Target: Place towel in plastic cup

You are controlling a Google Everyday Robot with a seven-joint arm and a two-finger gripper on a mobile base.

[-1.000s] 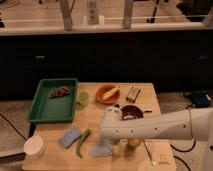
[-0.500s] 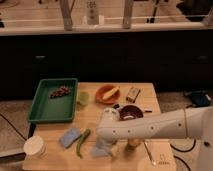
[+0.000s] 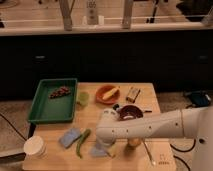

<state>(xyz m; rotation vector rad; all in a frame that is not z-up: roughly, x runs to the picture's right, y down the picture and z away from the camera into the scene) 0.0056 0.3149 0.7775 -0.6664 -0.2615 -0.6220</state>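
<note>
The towel is a pale blue-grey crumpled cloth on the wooden table, near its front edge. The plastic cup is small and light green; it stands upright at the table's back left, beside the green tray. My white arm reaches in from the right, and its gripper hangs right over the towel's right side, touching or nearly touching it. The cup is well behind the gripper and to its left.
A green tray with dark food is at the left. A blue sponge and a green pepper lie left of the towel. A white paper cup stands at the front left. An orange plate, a brown box and a dark bowl are behind the arm.
The arm's end has shifted slightly left and lower, closer over the towel. The towel and the other things have not moved.
</note>
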